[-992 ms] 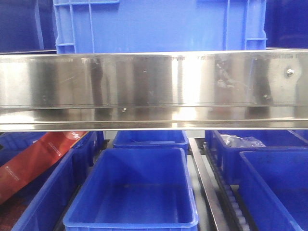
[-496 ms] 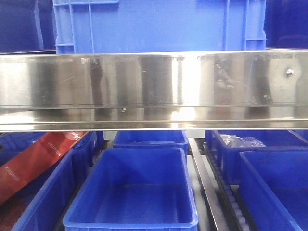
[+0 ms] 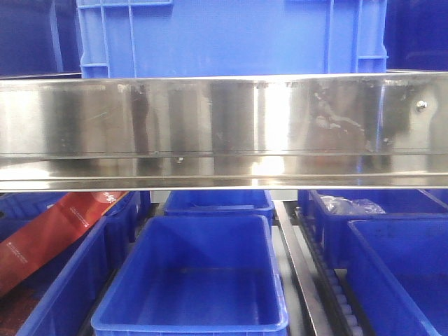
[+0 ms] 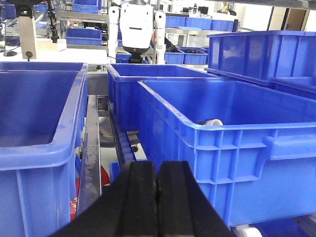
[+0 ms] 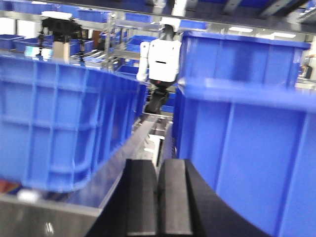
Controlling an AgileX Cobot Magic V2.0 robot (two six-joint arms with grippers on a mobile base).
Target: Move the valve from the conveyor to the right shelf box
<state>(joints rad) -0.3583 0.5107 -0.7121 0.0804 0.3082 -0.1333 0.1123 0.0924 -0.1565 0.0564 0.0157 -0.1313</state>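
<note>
you have both grippers pressed shut on nothing: the left gripper [image 4: 157,185] has its pads together, and the right gripper [image 5: 159,190] shows only a thin dark seam. the front view has barely changed over the last second; only glints on the steel shelf rail [image 3: 224,129] have shifted slightly. that suggests the carry has not begun. no valve or conveyor is visible, so you cannot place them. ahead and right of the left gripper sits a blue bin [image 4: 232,123] with a small pale object [image 4: 211,122] inside, too hidden to identify. blue crates [image 5: 54,118] flank the right gripper.
</note>
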